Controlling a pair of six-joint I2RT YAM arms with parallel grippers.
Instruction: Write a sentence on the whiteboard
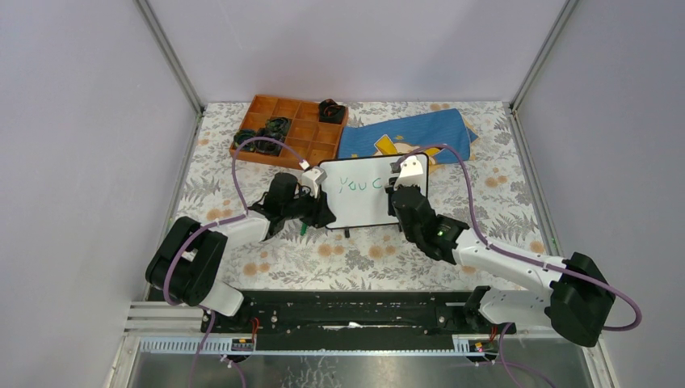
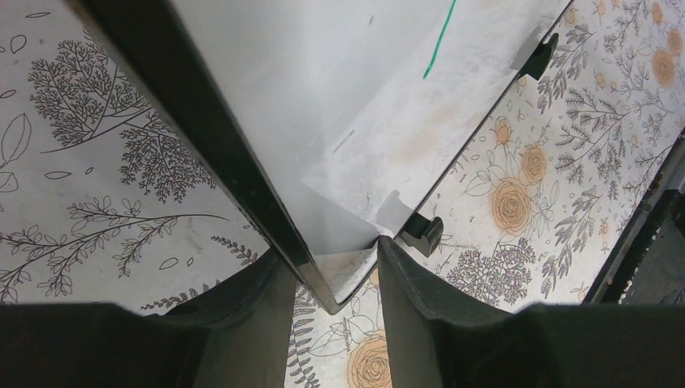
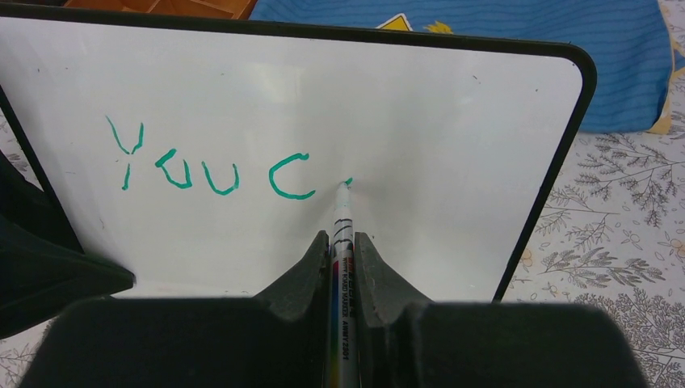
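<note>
Fingers (image 3: 311, 263) of the right gripper (image 3: 341, 240) are pinched narrow on a marker (image 3: 342, 217). Its barrel runs up between them and its tip touches the whiteboard (image 3: 452, 145), just right of the last green letter. A tiny green dot sits at the tip. From my right wrist view the board faces me, leaning back a little, and the marker meets it near the middle of its face.

On the left wrist view, the left gripper (image 2: 335, 263) has its fingers (image 2: 262, 311) about half apart, clamped on the board's lower corner. One finger presses the thin black frame (image 2: 202, 137) and the other presses the white face. A small black foot (image 2: 426, 234) stands on the flowered table cover (image 2: 517, 202) just beside that finger. From the top camera I see this gripper at the board's left edge and the right one near its right edge.

As for the sentence (image 3: 210, 166), I read "You c" in green marker, in one line across the upper left of the board. The rest of the face is blank. Small print runs along the marker barrel. I make out "BOARD MARKER", and the rest is too fine for me to read.

Behind the board lies a blue cloth (image 3: 525, 48) with a yellow print, and an orange compartment tray (image 1: 291, 129) sits to its left.
</note>
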